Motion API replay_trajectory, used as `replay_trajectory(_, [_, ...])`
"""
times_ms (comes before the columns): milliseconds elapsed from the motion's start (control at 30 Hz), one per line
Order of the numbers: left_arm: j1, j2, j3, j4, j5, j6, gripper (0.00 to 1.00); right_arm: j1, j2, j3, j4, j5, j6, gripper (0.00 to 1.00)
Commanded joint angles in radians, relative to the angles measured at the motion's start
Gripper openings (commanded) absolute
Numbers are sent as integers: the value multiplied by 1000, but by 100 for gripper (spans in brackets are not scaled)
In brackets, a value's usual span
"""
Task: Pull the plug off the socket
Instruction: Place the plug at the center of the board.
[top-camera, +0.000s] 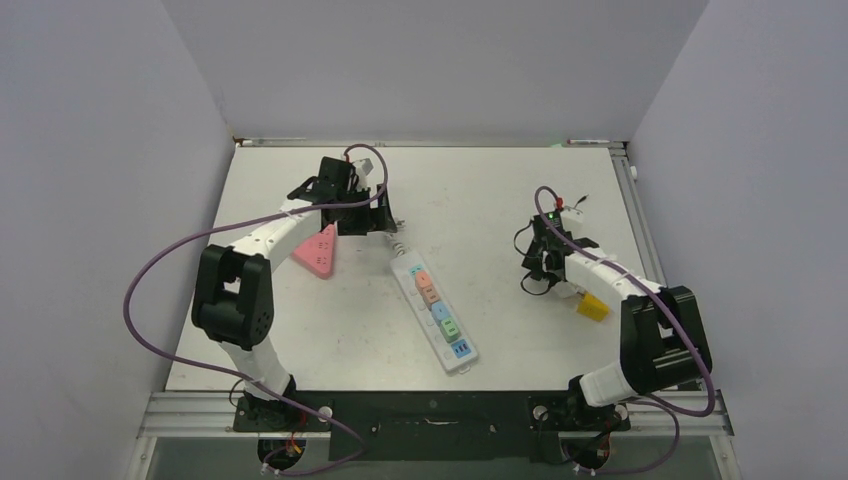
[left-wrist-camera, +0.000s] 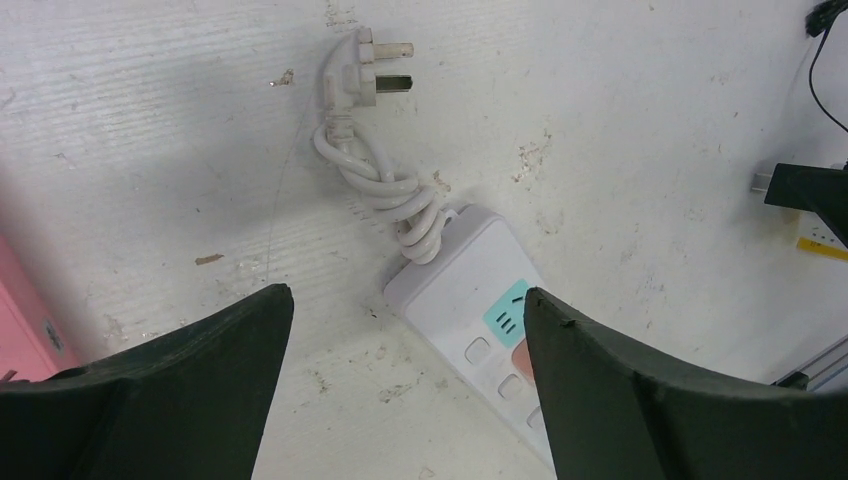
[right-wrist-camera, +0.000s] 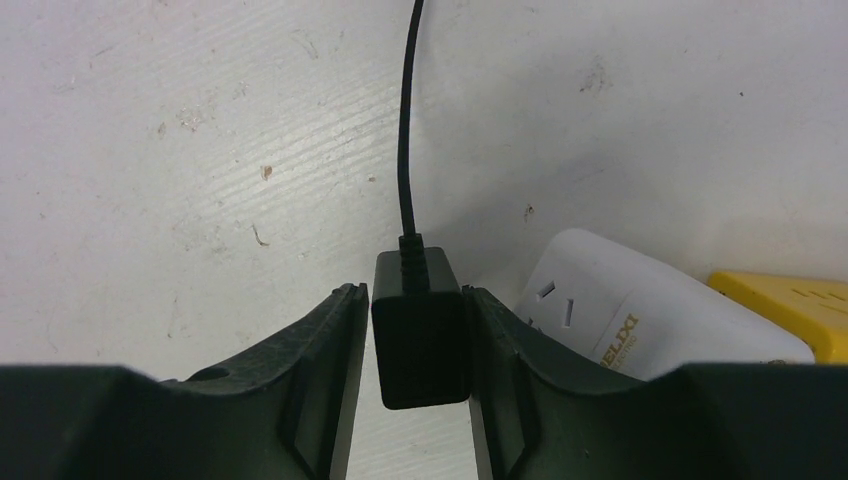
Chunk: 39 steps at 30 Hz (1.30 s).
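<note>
Right fingers (right-wrist-camera: 310, 380) pinch black rectangular plug (right-wrist-camera: 421, 330), cord running straight ahead; white plastic socket block (right-wrist-camera: 640, 320) lies just beside it.

Fig. 1. Scuffed white tabletop (top-camera: 480, 190) before me. On my left, a pink triangular plastic socket block (top-camera: 318, 252). Mid-table, lying diagonally, a long white power strip with coloured outlet faces (top-camera: 436, 312). Its knotted white cord (left-wrist-camera: 385, 190) ends in a white pronged plug (left-wrist-camera: 365, 65) lying loose. On my right, a yellow plastic block (top-camera: 592, 306).
</note>
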Motion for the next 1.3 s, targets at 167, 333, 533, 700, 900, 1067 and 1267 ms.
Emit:
replay_trajectory(167, [5,-22,-1,16,5,18,83,-9,-117,14,-14,25,-1,64])
replay_trajectory(333, [3,-30,-22,38,14,14,84,-10,-183,55,-62,43,-75,89])
replay_trajectory(533, [2,-46,-26,35,-9,18,86,-10,-229,121,-97,23,-170,92])
replay_trajectory(700, [2,-66,-30,36,-15,21,87,-11,-244,147,-74,-69,-201,90])
replay_trajectory(900, [0,-84,-26,43,6,6,88,5,-270,152,-8,-199,-239,90])
replay_trajectory(1067, [2,-72,24,27,-17,-19,88,75,-282,169,37,-270,-298,90])
replay_trajectory(1267, [2,-25,120,18,-19,-64,88,227,-212,214,88,-309,-339,90])
